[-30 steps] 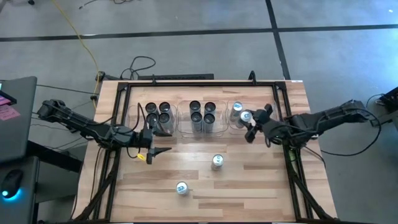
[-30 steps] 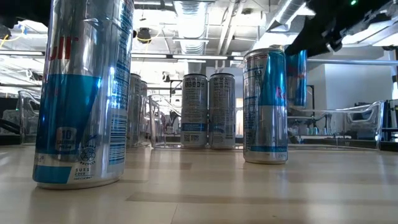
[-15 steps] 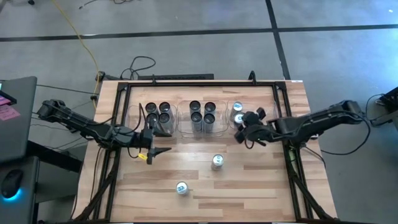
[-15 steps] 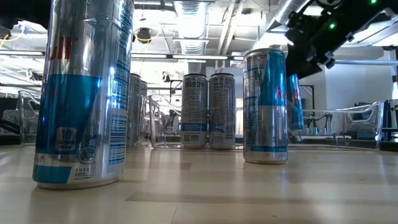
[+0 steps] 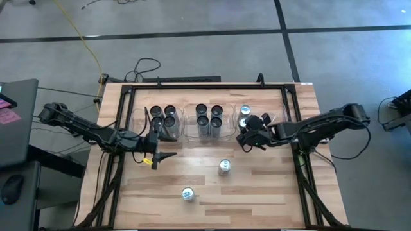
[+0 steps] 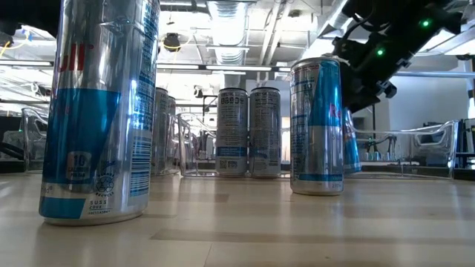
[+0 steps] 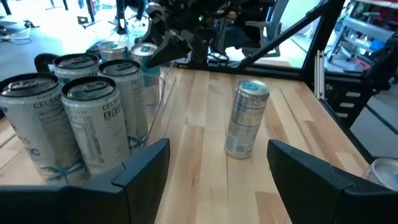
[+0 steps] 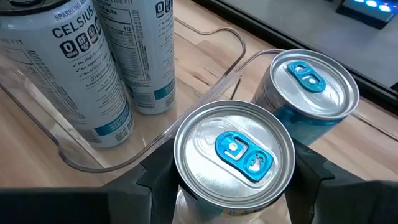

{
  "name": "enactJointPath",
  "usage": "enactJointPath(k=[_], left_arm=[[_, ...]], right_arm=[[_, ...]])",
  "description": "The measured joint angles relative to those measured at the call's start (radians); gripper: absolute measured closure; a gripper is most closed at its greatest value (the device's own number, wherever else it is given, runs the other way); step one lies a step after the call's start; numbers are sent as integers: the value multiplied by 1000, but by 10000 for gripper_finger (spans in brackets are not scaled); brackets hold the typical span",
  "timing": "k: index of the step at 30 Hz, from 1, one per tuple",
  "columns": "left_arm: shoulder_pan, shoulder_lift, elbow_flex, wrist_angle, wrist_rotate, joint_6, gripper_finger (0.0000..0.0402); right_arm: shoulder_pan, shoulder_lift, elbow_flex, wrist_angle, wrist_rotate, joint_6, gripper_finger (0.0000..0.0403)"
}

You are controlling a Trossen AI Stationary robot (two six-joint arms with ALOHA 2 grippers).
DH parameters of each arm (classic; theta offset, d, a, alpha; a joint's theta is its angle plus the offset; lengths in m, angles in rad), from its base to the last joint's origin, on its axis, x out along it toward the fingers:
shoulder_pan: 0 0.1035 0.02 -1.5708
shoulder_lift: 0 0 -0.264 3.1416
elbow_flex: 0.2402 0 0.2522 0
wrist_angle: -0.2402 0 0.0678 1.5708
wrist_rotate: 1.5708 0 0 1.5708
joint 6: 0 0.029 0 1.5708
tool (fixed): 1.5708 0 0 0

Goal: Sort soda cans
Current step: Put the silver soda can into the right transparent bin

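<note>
Two blue-topped soda cans stand upright on the wood, one mid-table [image 5: 224, 167] and one nearer the near edge [image 5: 187, 194]. Dark-topped cans fill the left bin [image 5: 164, 118] and the middle bin [image 5: 209, 117]. One blue-topped can [image 5: 244, 110] stands in the right bin. My right gripper [image 5: 249, 133] is over that bin's near left corner, shut on another blue-topped can [image 8: 233, 155]. My left gripper [image 5: 160, 157] waits open near the left bin, its fingers wide apart in the left wrist view [image 7: 217, 155], pointing toward the mid-table can [image 7: 245, 118]. My right gripper pinches the blue-topped can between its two fingers [image 8: 155, 180], one on each side of the upper wall just under the rim [image 8: 180, 183]. It comes from above, slanting in from the table's right. The can is upright [image 6: 350, 144], low in the right bin; whether its base rests there I cannot tell.
Three clear plastic bins sit in a row at the table's far side; the right one's wall [image 6: 415, 152] shows at table height. A black frame rail [image 5: 205, 86] runs round the table. The nearest can [image 6: 100, 111] fills the low view's left. Open wood lies toward the near right corner.
My right gripper has carried its can toward the table's left and down, from above the right bin's rim to low inside the bin beside the can standing there. It has stayed shut on the can, which has kept upright.
</note>
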Motion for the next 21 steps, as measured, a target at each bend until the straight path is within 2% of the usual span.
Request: enactJointPath(k=[6,18,21], left_arm=[[0,0,0,-15,0,0,136],[0,0,0,-27,1,-21,136],[0,0,0,-41,1,-27,136]], right_arm=[[0,-2,0,2,5,23,168],[0,-52,0,2,9,68,59],[4,-67,0,3,41,68,40]])
